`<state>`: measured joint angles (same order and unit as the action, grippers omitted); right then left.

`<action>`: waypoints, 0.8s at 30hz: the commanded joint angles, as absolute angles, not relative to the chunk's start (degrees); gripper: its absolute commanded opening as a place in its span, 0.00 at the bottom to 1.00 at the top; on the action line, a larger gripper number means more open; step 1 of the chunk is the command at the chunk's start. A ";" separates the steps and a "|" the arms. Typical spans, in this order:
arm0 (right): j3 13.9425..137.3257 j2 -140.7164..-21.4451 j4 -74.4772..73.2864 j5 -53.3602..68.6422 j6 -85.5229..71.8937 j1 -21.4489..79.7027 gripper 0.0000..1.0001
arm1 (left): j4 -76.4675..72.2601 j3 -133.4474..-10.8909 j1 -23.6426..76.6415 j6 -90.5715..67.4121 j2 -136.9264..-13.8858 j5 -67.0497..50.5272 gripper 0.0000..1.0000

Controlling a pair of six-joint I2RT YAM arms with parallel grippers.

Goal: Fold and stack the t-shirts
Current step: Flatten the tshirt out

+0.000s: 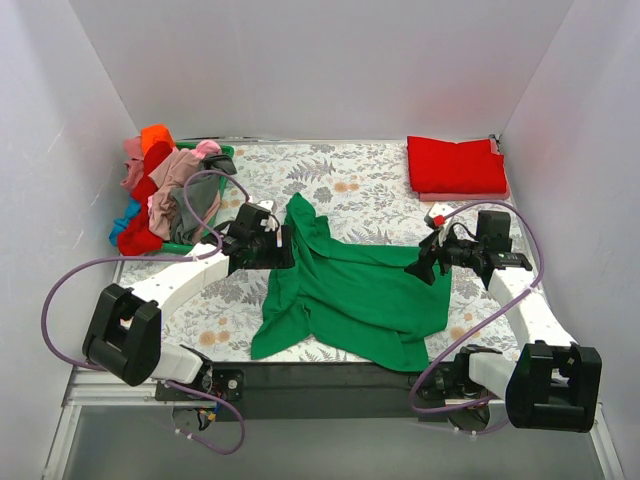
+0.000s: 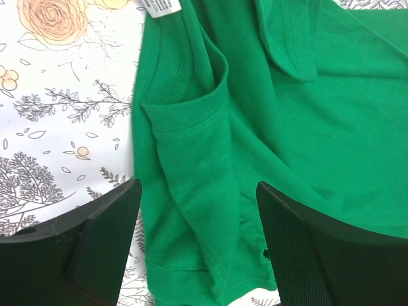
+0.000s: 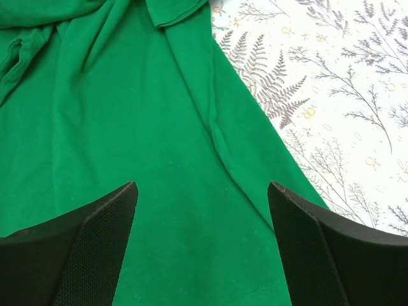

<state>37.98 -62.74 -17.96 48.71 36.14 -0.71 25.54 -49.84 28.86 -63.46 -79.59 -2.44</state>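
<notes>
A bright green t-shirt (image 1: 350,290) lies crumpled on the floral cloth in the middle of the table. My left gripper (image 1: 283,246) is open just above its left part; the left wrist view shows a sleeve and hem (image 2: 191,146) between the jaws. My right gripper (image 1: 422,266) is open above the shirt's right edge; the right wrist view shows flat green fabric (image 3: 159,159) under it. A folded red t-shirt (image 1: 455,165) lies on a folded pink one (image 1: 465,196) at the back right. More t-shirts, red, orange, pink, grey and blue, are heaped (image 1: 165,190) at the back left.
The heap sits in a green plastic basket (image 1: 222,152) at the back left. A grey-white floral cloth (image 1: 360,185) covers the table. White walls close in the back and sides. Purple cables loop from both arms.
</notes>
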 commanded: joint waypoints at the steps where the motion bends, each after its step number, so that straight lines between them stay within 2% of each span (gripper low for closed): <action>1: 37.71 -61.87 -16.08 50.98 35.86 -1.67 0.89 | 25.05 -49.31 27.86 -61.26 -77.34 -2.29 0.72; 11: 37.79 -62.58 -16.00 50.89 35.95 -1.85 0.89 | 25.58 -50.62 26.10 -59.94 -80.85 -3.77 0.69; 18: 37.79 -62.49 -16.08 50.98 36.03 -1.93 0.89 | 25.49 -54.49 26.19 -58.97 -90.51 -9.31 0.64; 22: 37.71 -62.32 -16.08 50.98 36.04 -2.20 0.89 | 25.84 -58.35 26.19 -59.06 -95.17 -10.11 0.53; 24: 37.71 -62.23 -16.08 51.15 36.04 -2.28 0.89 | 26.63 -59.50 26.19 -59.15 -95.97 -9.67 0.39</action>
